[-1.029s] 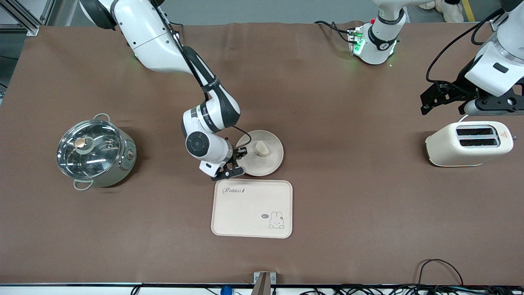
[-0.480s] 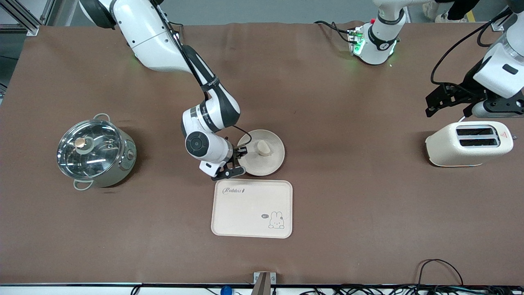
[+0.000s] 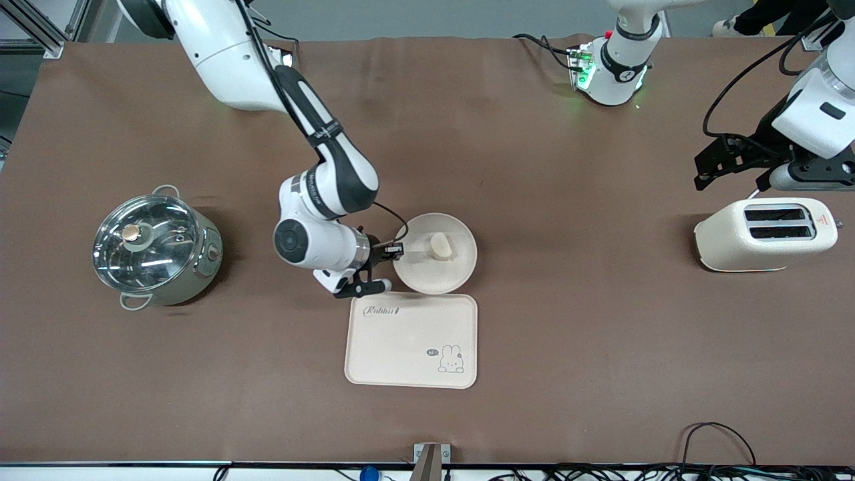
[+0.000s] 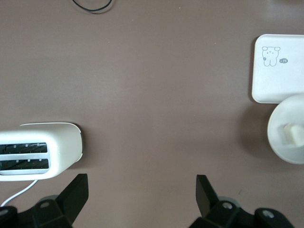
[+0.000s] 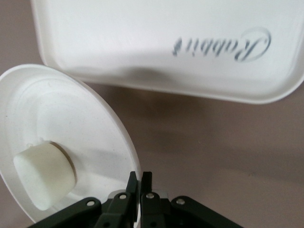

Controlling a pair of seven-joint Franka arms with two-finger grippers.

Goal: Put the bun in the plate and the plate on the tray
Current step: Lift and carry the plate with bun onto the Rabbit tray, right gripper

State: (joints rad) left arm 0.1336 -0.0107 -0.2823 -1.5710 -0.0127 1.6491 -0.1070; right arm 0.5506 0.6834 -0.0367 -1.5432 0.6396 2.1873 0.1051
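Lifted and shifted since a second ago, the plate (image 3: 435, 254) carrying the bun (image 3: 440, 244) is hanging by its rim in the clamped right gripper (image 3: 395, 252), overlapping the edge of the tray (image 3: 411, 340) farther from the front camera, while the left gripper (image 3: 709, 162), fingers apart, is waiting above the toaster (image 3: 765, 233).

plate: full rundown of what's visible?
The plate is round, shallow and plain cream-beige with a raised rim, unmarked, looking like matte plastic. The right gripper pinches its rim on the side toward the right arm's end of the table, fingers shut on it. The bun sits inside it, off-centre. Its near edge reaches over the tray, which lies closer to the front camera; the plate is lifted, but whether it touches the tray cannot be told.
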